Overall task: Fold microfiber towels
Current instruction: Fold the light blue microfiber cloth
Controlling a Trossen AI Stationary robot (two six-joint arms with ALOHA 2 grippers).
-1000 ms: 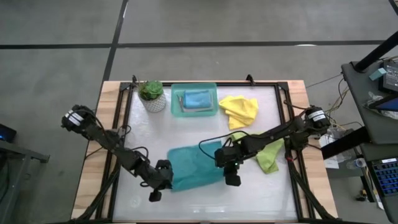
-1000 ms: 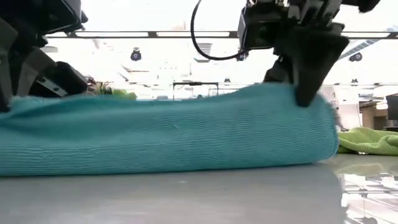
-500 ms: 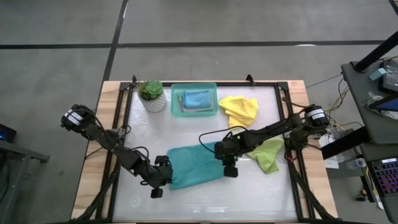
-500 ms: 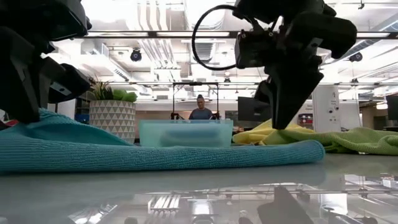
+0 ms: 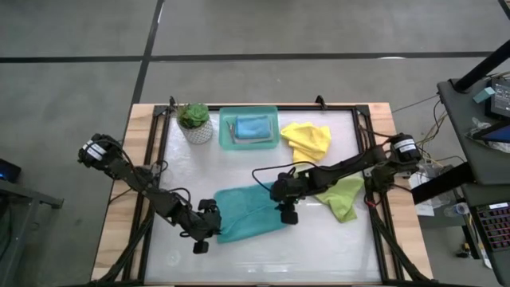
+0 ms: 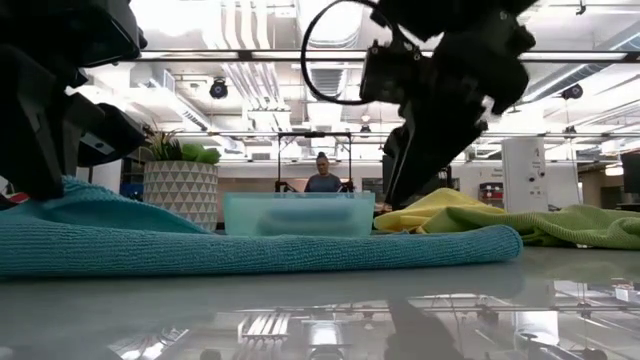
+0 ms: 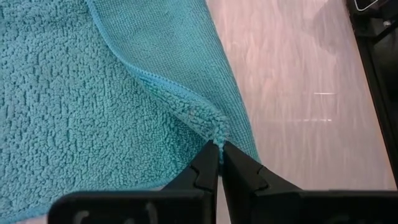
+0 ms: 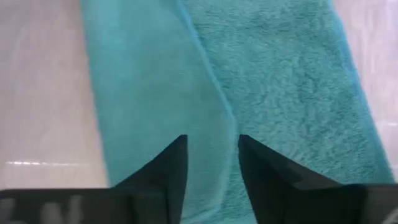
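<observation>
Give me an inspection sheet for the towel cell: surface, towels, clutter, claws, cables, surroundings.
Surface: table, glossy white, black frame.
Job's things: teal towel folded over at front centre; yellow towel and green towel crumpled on the right; blue towel in tray.
Clutter: potted plant beside tray.
Claws: left claw shut on teal towel's corner; right claw open above that towel.
Cables: black loop on right arm.
Surroundings: person far behind table; desk with cables on the right.
</observation>
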